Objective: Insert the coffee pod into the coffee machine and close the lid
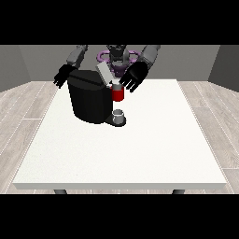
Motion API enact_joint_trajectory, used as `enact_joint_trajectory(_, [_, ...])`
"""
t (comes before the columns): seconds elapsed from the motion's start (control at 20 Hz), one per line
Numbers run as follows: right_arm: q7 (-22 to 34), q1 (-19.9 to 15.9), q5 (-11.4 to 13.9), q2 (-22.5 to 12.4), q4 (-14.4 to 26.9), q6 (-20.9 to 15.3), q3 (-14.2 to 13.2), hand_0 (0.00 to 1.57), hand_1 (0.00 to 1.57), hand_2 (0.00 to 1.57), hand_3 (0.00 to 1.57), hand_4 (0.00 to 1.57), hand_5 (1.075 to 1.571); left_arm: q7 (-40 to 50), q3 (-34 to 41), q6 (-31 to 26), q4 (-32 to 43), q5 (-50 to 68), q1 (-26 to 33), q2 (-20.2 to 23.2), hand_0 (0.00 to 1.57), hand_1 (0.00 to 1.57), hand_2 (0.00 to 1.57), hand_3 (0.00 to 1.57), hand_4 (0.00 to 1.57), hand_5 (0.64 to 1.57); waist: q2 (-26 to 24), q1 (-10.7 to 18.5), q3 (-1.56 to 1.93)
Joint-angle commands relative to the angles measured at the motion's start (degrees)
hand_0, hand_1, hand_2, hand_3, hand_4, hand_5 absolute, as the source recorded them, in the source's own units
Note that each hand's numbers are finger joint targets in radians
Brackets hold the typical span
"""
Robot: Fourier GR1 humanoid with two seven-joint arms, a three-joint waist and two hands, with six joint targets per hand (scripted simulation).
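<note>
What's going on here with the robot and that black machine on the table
A humanoid robot stands behind a white table working at a black coffee machine. The machine's grey lid is tilted up, so it is not closed yet. The hand at the view's right hovers with spread fingers beside the machine's red part, near the open top. The hand at the view's left is off behind the machine's other side, holding nothing. A small grey cup sits on the machine's base. A grey coffee pod can be made out just above the red part.

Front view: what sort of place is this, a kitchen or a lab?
Probably a bare test room, not a kitchen. A robot stands behind a plain white table that holds only a black coffee machine and a small cup, with grey walls and a wood-plank floor around.
</note>
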Motion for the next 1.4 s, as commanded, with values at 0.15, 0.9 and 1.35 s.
enact_joint_trajectory(0.15, [2.2,-0.1,1.0,1.1,-0.9,-2.6,0.6,0.0,0.0,0.0,0.0,0.37,1.571,-4.9,-2.9,-3.5,0.8,-2.3,2.2,1.4,0.0,0.0,0.38,0.11,0.0,1.571,-1.0,1.2,-0.11])
enact_joint_trajectory(0.9, [-0.2,3.5,-0.7,0.3,0.9,0.8,0.4,0.0,0.0,0.0,0.0,0.43,1.571,0.4,-2.4,-4.9,0.0,-3.6,2.1,-0.3,0.0,0.0,0.0,0.0,0.0,1.571,-5.9,0.6,-0.1])
enact_joint_trajectory(1.35, [-2.6,11.2,-1.7,2.2,-0.8,0.3,0.8,0.0,0.0,0.0,0.0,0.37,1.571,-2.5,-0.2,-3.0,-1.6,-0.5,11.1,-3.6,0.0,0.0,0.0,0.0,0.0,1.571,-12.3,4.3,-0.1])
